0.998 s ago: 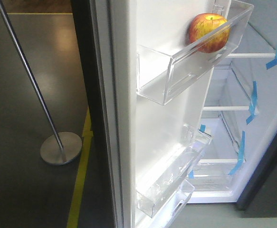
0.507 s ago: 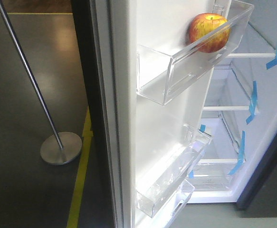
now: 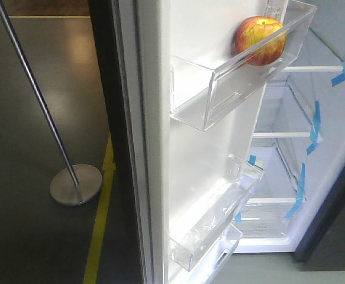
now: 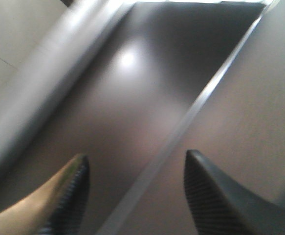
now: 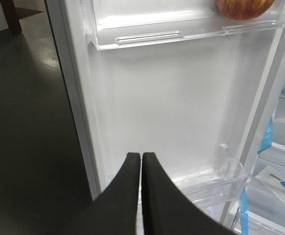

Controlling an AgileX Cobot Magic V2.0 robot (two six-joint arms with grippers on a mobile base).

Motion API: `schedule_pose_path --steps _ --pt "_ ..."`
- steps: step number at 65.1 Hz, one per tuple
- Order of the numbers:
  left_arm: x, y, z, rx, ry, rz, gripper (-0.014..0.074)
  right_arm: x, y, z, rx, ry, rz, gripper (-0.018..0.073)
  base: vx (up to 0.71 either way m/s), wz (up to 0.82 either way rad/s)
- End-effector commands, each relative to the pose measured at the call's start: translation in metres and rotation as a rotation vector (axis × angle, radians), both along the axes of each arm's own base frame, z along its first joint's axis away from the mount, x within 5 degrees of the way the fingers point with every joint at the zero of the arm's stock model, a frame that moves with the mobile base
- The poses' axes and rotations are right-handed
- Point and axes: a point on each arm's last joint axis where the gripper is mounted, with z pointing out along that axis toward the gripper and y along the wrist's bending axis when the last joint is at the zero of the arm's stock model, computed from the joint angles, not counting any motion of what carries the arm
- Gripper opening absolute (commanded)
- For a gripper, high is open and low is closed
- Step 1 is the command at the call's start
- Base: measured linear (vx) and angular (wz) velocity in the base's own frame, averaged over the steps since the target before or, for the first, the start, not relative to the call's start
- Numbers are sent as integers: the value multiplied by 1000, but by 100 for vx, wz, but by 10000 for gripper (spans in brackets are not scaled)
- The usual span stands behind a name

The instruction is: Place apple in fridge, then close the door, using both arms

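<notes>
The apple [image 3: 260, 39], red with yellow patches, sits in the upper clear bin [image 3: 231, 89] of the open door [image 3: 160, 154]. Its bottom also shows at the top of the right wrist view [image 5: 245, 7]. The fridge [image 3: 332, 118] stands open on the right, white inside with shelves and blue tape strips. My right gripper [image 5: 141, 157] is shut and empty, in front of the door's white inner face, well below the apple. My left gripper [image 4: 137, 164] is open and empty, close to a blurred dark panel with a pale seam. Only the right gripper's tip shows in the front view, at the right edge.
A metal pole on a round base [image 3: 74, 184] stands on the dark floor to the left. A yellow floor line [image 3: 101, 225] runs beside the door's edge. Lower clear door bins [image 3: 213, 225] jut out below the apple's bin.
</notes>
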Motion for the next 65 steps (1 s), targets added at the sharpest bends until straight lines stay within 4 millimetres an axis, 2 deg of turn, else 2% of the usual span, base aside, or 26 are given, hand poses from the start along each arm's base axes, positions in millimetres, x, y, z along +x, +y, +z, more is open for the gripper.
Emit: schedule_pose_path --steps 1,16,24,32,46,65 --pt "8 -4 23 -84 -68 -90 433 2 1 12 72 -51 -15 -3 0 0" --pt "51 -11 22 -102 -62 -116 433 1 2 14 108 -53 -5 -3 0 0" --pt "65 -27 19 -121 -47 -168 433 1 2 14 108 -53 -5 -3 0 0" --pt "71 -45 14 -104 -38 -228 433 1 2 14 108 -53 -5 -3 0 0" --pt "59 -75 13 -23 -84 -354 433 1 2 14 107 -54 -6 -3 0 0" --pt "24 -131 16 9 -176 -620 433 1 2 14 107 -55 -6 -3 0 0"
